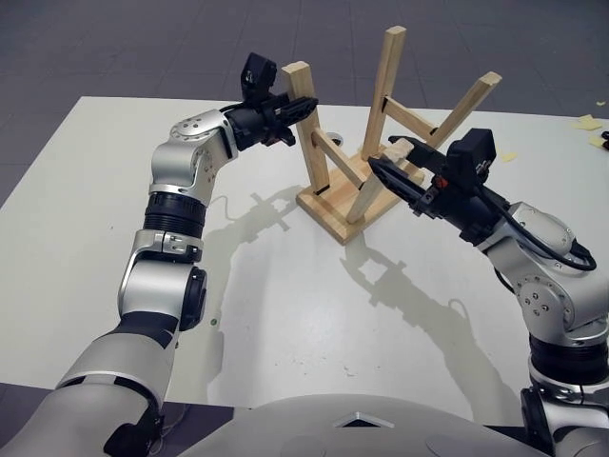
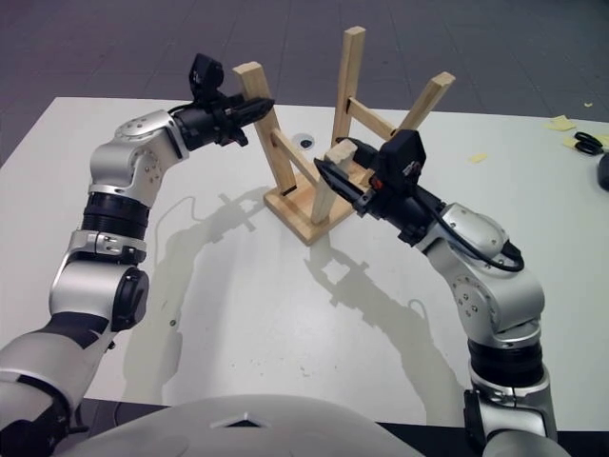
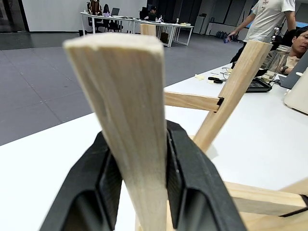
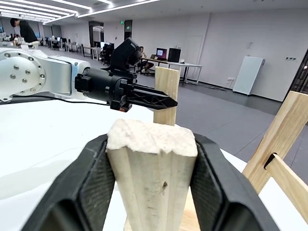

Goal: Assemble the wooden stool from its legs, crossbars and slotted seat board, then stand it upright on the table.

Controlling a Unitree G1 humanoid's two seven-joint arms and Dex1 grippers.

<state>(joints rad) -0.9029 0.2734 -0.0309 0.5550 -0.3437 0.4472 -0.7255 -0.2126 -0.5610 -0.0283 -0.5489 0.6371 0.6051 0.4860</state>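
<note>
- The right gripper [image 4: 150, 144] is closed round the top end of the stool's nearest leg [image 1: 379, 183]; a black finger [image 4: 96, 185] is pressed against each side of the wood, and the leg's end face is seen just past the fingertips.
- The stool [image 1: 335, 195] is found upside down towards the table's far side, with its seat board [image 1: 324, 215] flat on the surface and four legs pointing up.
- The legs are joined by crossbars [image 1: 415, 118].
- The left gripper [image 1: 307, 103] is clamped on the stool's left leg [image 3: 130, 120], just below its top end, with the wood held tight between both pads.
- The white table [image 1: 285, 314] carries the stool; yellow paper slips [image 1: 590, 122] are scattered near its far right corner, well apart from the stool.
- Grey floor [image 1: 143, 43] is seen beyond the table, and office desks [image 3: 130, 21] farther back.
</note>
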